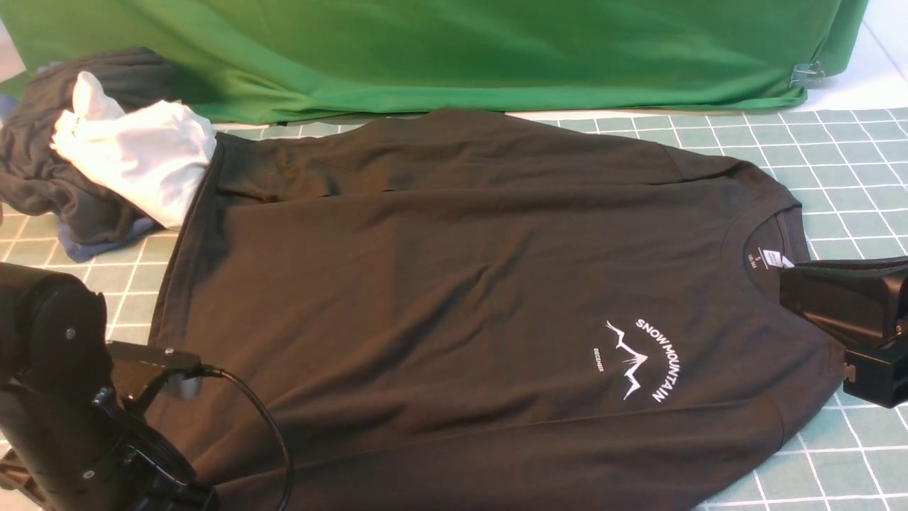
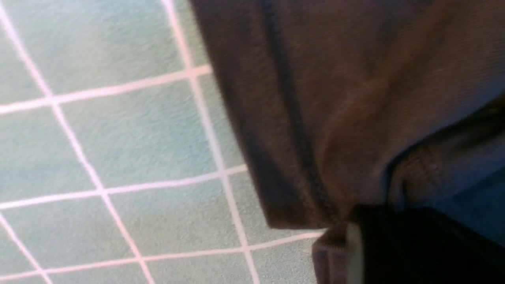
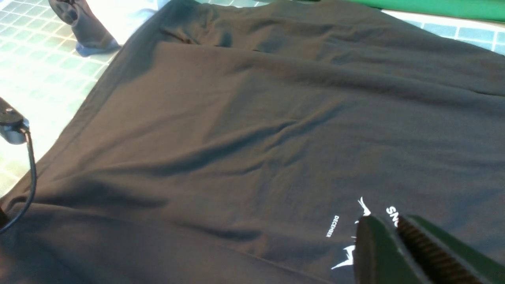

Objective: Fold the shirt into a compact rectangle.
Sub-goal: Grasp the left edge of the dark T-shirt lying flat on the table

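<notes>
Centrally, the shirt [image 1: 454,298] lies spread flat on the counter [image 1: 851,163], whose surface is a pale green mat ruled in white squares. The collar points to the right of the frame and the hem to the left. The white mountain print [image 1: 638,358] sits lower right of centre, and the white neck label [image 1: 770,257] lies just inside the collar. Shallow creases cross the chest.

Upper left: a white garment [image 1: 135,160] rests on a heap of dark grey clothing [image 1: 35,163], at the shirt's far hem corner. Top of frame: a green backdrop cloth [image 1: 440,50], with a metal clip [image 1: 805,73] near its right end.

Lower left: the left arm [image 1: 50,383] fills the corner, its links folded low at the near hem corner, with a black cable [image 1: 262,419] looping over the fabric. The left tool [image 2: 367,250] is below the front view's edge. Its wrist view shows one dark finger [image 2: 418,244] with the stitched hem bunched against it. Whether this tool has closed on the hem cannot be told.

Right edge, mid-height: the right tool [image 1: 791,291] reaches in nearly level, pointing left, with its tip held high above the shirt. Its wrist view shows both fingers [image 3: 375,252] pressed together over the print. Whether cloth is pinched between them cannot be told.
</notes>
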You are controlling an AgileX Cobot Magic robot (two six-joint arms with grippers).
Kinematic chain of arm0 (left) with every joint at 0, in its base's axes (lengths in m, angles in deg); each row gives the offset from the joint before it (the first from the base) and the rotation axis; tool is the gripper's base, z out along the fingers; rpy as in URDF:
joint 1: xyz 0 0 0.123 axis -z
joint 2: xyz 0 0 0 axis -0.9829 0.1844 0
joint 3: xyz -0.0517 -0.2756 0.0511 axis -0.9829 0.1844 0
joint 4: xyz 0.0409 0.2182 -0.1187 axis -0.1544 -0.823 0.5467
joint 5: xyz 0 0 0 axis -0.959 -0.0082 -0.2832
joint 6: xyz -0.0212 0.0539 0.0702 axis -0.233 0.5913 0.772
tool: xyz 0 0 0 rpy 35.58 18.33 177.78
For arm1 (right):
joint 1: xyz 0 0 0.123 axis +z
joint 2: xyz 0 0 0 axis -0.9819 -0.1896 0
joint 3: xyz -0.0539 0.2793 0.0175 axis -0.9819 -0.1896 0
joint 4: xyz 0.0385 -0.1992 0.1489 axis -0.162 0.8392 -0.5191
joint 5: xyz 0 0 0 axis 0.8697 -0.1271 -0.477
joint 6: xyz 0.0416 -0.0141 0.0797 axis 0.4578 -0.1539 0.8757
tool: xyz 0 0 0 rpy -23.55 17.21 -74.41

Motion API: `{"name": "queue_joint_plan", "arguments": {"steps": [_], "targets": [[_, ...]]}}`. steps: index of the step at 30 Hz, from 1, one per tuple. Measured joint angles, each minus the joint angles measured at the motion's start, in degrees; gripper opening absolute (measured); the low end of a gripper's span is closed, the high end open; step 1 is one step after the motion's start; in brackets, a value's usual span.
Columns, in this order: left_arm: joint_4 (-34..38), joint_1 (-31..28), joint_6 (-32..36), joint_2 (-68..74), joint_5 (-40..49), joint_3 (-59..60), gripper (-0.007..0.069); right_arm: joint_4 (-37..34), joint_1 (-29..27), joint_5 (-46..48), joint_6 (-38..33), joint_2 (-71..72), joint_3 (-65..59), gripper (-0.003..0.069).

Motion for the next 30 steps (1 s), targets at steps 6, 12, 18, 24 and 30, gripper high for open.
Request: {"name": "queue_joint_plan", "arguments": {"steps": [6, 12, 18, 24, 30], "targets": [[0.91, 0.00, 0.19, 0.00, -0.77, 0.00, 0.0313, 0.00, 0.00, 0.00, 0.00, 0.00, 0.00, 0.0072], [1.59, 0.00, 0.82, 0.00, -0.78, 0.00, 0.0253, 0.00, 0.00, 0.00, 0.00, 0.00, 0.00, 0.0072], [1.74, 0.00, 0.84, 0.00, 0.78, 0.00, 0.0032, 0.00, 0.00, 0.00, 0.00, 0.00, 0.00, 0.0072], [2.25, 0.00, 0.84, -0.23, 2.95, -0.32, 0.0002, 0.00, 0.00, 0.00, -0.04, 0.00, 0.00, 0.0072], [4.50, 0.00, 0.84, -6.18, 7.68, -3.14, 0.0001, 0.00, 0.00, 0.00, -0.04, 0.00, 0.00, 0.0077]]}}
